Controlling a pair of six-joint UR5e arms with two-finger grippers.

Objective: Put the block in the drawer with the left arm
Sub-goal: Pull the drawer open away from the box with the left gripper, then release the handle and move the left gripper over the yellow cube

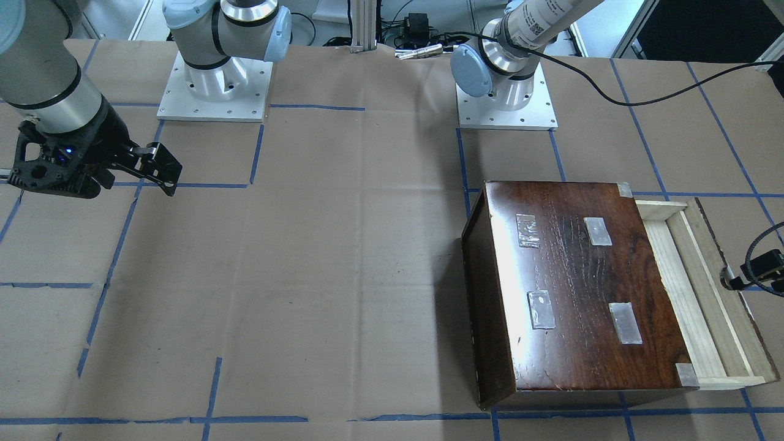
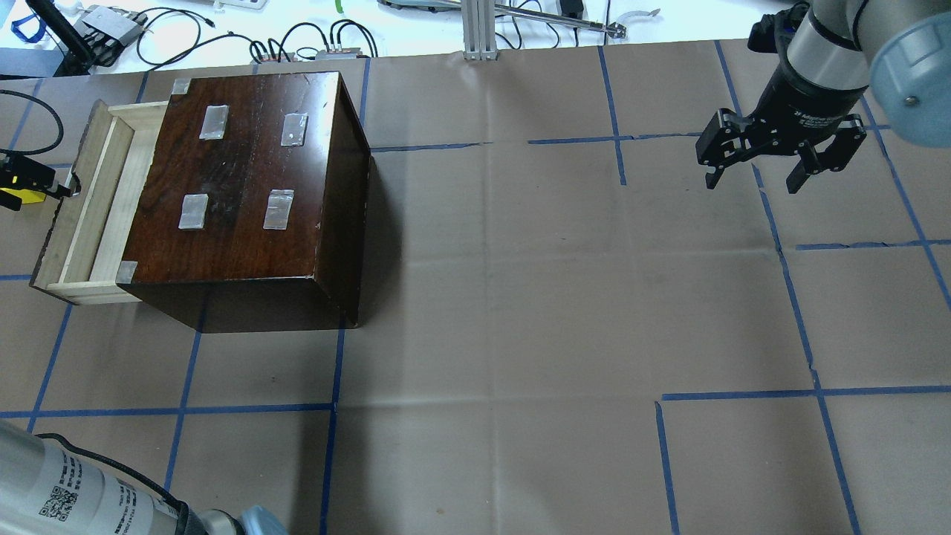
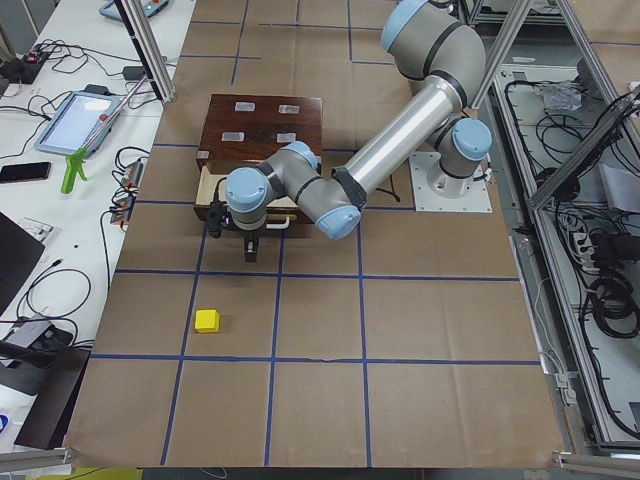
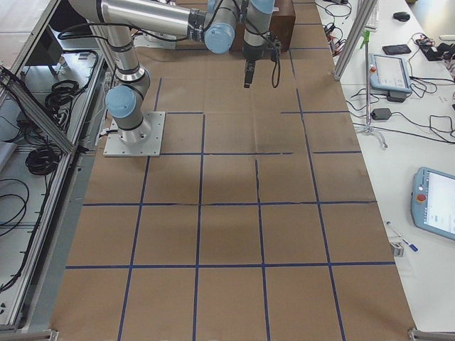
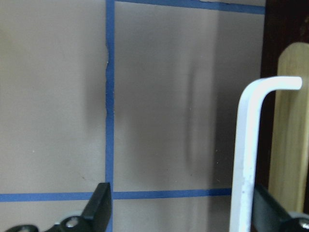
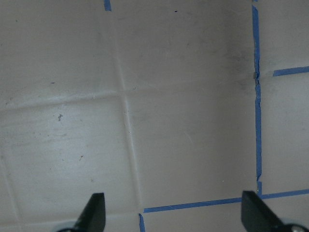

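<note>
The yellow block [image 3: 207, 320] lies on the paper-covered table, out from the drawer's front on my left side; a sliver of it shows at the overhead view's left edge [image 2: 13, 198]. The pale wood drawer [image 2: 89, 208] [image 1: 686, 288] stands partly pulled out of the dark-brown box [image 2: 238, 178] [image 1: 576, 288]. My left gripper [image 5: 186, 212] [image 2: 33, 180] [image 1: 744, 275] is open and empty, just in front of the drawer's front; a white handle [image 5: 246, 154] shows beside its finger. My right gripper [image 2: 754, 178] [image 1: 156, 168] [image 6: 176, 217] is open and empty, far from the box.
Blue tape lines [image 2: 334, 409] grid the brown paper. The left arm's black cable [image 1: 612, 92] loops over the table behind the box. Both arm bases [image 1: 214, 86] [image 1: 505, 92] stand at the robot's edge. Cables and devices [image 2: 223, 44] lie beyond the far edge.
</note>
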